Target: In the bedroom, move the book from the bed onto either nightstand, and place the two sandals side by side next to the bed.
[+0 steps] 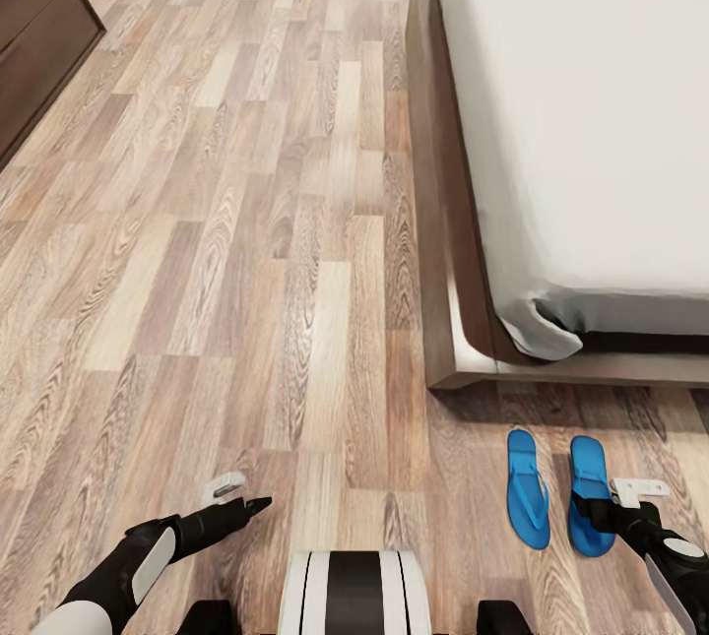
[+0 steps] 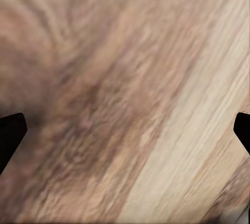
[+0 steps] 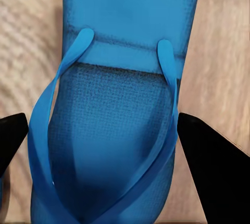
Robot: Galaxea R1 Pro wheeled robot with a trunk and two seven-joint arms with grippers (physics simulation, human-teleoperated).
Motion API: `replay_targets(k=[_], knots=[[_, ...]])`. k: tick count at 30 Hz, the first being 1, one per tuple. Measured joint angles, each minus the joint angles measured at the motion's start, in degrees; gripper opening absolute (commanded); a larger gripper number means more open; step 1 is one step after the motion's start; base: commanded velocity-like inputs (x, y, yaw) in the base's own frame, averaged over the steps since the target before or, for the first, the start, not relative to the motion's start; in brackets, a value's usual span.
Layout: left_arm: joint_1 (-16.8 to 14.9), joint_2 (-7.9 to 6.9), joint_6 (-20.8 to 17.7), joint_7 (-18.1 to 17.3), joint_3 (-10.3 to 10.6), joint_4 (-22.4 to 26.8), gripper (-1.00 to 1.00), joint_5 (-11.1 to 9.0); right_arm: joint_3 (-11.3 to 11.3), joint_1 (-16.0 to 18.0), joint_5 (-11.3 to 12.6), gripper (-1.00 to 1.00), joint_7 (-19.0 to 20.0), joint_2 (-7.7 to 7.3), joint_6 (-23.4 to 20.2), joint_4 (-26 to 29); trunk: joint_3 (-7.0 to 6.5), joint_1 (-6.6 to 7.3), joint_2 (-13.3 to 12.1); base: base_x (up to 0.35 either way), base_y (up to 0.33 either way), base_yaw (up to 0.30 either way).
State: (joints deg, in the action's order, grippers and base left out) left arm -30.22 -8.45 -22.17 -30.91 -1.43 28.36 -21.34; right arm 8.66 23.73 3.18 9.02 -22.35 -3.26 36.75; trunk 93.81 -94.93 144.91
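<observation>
Wood-plank floor (image 1: pixel 246 251), light brown, bearing everything but one sandal. Bed (image 1: pixel 448 222) standing along the floor's right side, dark frame, pale mattress (image 1: pixel 591 103) on top, nothing seen lying on it. Two blue sandals (image 1: pixel 528 489), one flat on the floor and one held just above it by the right gripper, just off the bed's near corner, side by side, close but apart, parallel. Dark cabinet (image 1: pixel 39 34) on the floor at the far left edge.

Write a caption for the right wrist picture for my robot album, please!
The right gripper holds a blue sandal by its sides just above the wood floor.
</observation>
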Motion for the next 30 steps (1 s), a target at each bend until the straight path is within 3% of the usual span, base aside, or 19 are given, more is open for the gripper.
replay_targets(k=[3,30], knots=[[0.0,0.0,-0.01,0.0,0.0,0.0,1.0,0.0,0.0,0.0,0.0,-1.0,-0.01,0.0,0.21,0.06,0.66,-0.08,0.04,0.0,0.0,0.0],[0.0,0.0,-0.07,0.0,-0.01,0.0,1.0,-0.01,0.01,0.0,0.01,-1.0,-0.1,0.0,0.56,0.61,0.67,-0.07,0.04,0.04,0.027,0.0]])
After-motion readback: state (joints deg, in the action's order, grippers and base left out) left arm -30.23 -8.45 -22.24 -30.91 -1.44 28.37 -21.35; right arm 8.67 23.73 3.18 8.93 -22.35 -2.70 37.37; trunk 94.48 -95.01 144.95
